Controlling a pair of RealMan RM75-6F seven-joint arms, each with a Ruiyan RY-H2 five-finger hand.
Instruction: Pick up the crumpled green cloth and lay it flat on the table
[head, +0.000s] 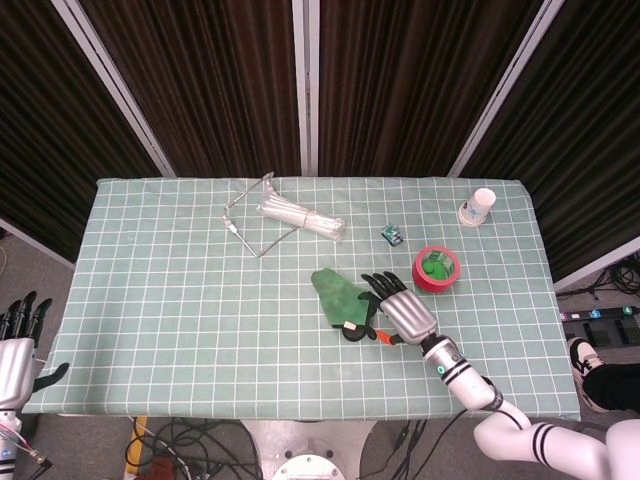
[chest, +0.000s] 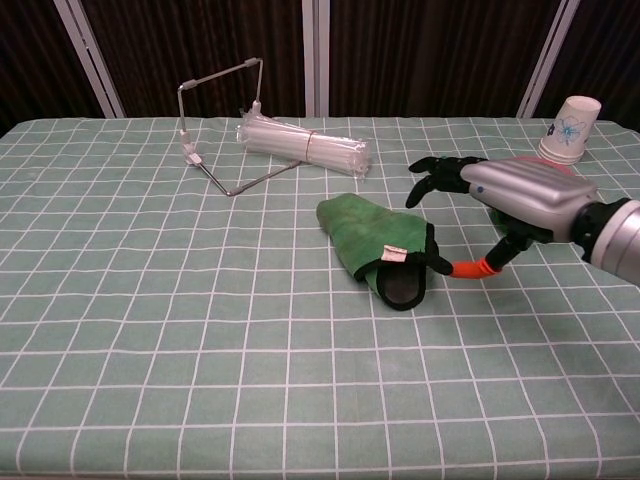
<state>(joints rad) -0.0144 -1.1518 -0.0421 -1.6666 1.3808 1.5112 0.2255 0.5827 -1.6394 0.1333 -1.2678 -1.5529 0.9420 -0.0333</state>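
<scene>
The crumpled green cloth (head: 340, 296) (chest: 367, 232) lies bunched near the table's middle, with a black trim and a white tag at its near end. My right hand (head: 398, 309) (chest: 505, 193) hovers just right of it, fingers spread and nothing held, the orange-tipped thumb close to the cloth's black edge. My left hand (head: 18, 345) stays off the table's left front corner, fingers apart, holding nothing; the chest view does not show it.
A red tape roll (head: 437, 268) sits right of the cloth, mostly hidden behind my right hand in the chest view. A paper cup (head: 479, 207) (chest: 572, 128), a small green item (head: 391, 235), a bundle of clear straws (head: 300, 217) (chest: 306, 145) and a wire frame (head: 250, 207) lie further back.
</scene>
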